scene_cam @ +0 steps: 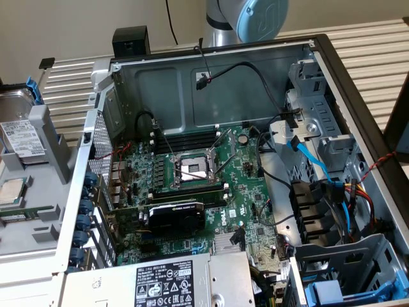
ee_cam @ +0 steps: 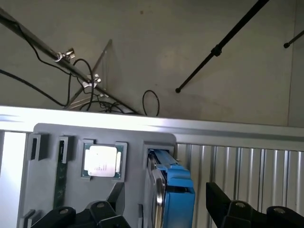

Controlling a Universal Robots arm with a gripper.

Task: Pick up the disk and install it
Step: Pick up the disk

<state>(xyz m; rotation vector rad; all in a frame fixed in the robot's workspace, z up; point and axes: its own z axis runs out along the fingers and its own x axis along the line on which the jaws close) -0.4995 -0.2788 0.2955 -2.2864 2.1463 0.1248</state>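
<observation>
Blue plastic catches the eye first: it is the carrier frame of the disk (ee_cam: 178, 190), which stands on edge in a slot of the grey holder (ee_cam: 43, 190), outside the open computer case (scene_cam: 358, 96). The tool (ee_cam: 165, 189) hangs over it with its jaws spread wide, one dark finger to each side of the disk and neither touching it, so nothing is held. From where I stand, the worry is the centring. If one finger meets the disk before the other, it could tip the drive or wedge it against the slot wall. The processor chip (ee_cam: 102, 160) lies just beside that slot, and the finger on its side could catch it. A grip on the blue frame alone might flex or slip. Inside the case, loose cables (scene_cam: 307, 153) hang near the bays on the exterior view's right and could snag a carried drive.
</observation>
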